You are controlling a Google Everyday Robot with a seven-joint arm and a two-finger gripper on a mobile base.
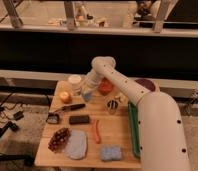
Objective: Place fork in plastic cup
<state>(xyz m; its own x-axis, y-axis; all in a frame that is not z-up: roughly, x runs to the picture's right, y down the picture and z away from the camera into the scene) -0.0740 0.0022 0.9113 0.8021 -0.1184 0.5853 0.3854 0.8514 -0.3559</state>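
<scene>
Reaching toward the back left of the wooden table (118, 131), gripper (88, 86) low over the light-blue plastic cup (86, 95), grip state cannot be told, cup standing just right of the white tub (75, 81), orange fruit (65, 96) nearby at front left.

The plastic cup (87, 93) is a small light-blue tumbler, slightly tapered, and it seems to stand upright on the rear left part of the wooden table (117, 137). It sits just to the right of the orange fruit (65, 96) and in front of the white tub (74, 81). The gripper (87, 89) hangs right at the cup's mouth and covers much of it. The fork cannot be made out there; it is hidden or too small to tell.
</scene>
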